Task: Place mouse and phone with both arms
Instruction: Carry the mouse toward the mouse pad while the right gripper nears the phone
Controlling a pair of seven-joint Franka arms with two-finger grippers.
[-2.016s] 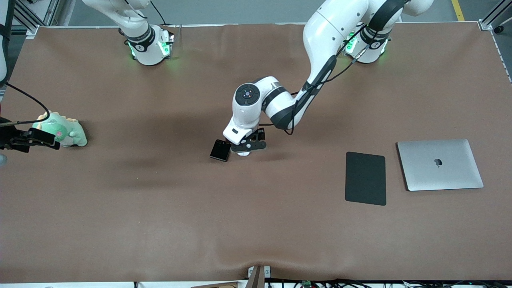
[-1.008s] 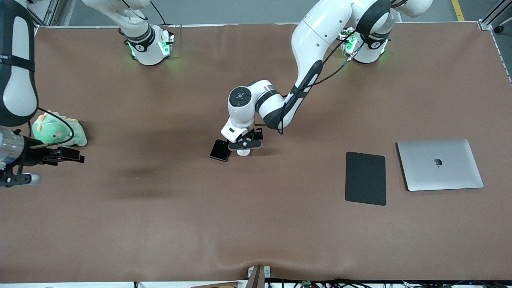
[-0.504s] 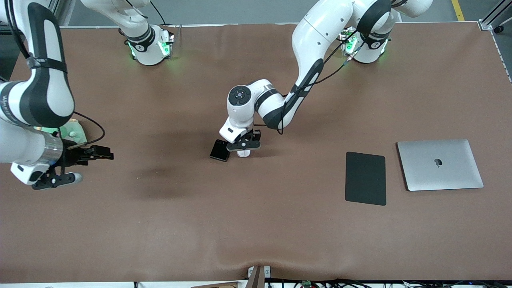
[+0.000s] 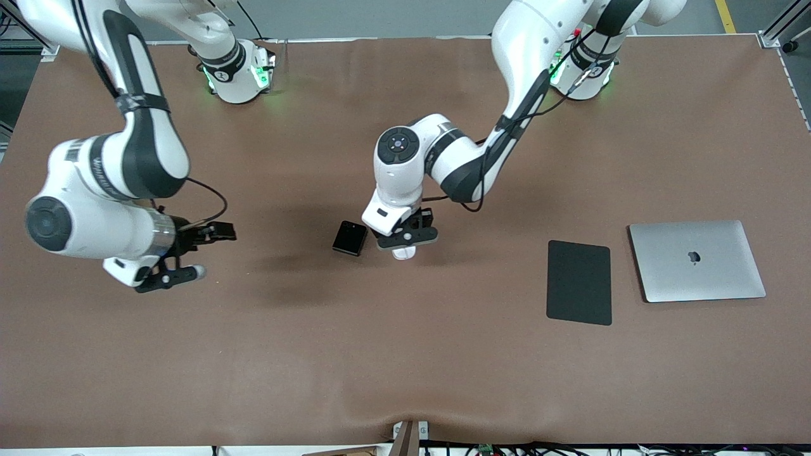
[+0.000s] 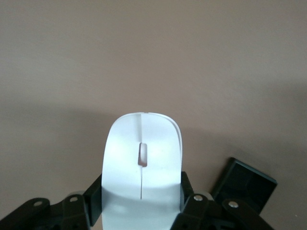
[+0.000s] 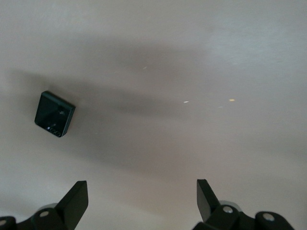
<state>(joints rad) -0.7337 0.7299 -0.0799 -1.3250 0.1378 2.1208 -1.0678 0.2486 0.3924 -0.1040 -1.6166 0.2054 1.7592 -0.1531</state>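
The white mouse sits between my left gripper's fingers, which are shut on its sides. In the front view this gripper holds the mouse just above the middle of the table. The glossy black phone lies flat on the table beside it, toward the right arm's end; it also shows in the left wrist view and the right wrist view. My right gripper is open and empty, over the brown table between its end and the phone.
A matte black pad and a closed silver laptop lie side by side toward the left arm's end. The brown cloth covers the whole table.
My left gripper closed on the mouse and raised it, shifting slightly toward the left arm's end. My right arm swung in from the table's end toward the phone, now hiding the green plush toy.
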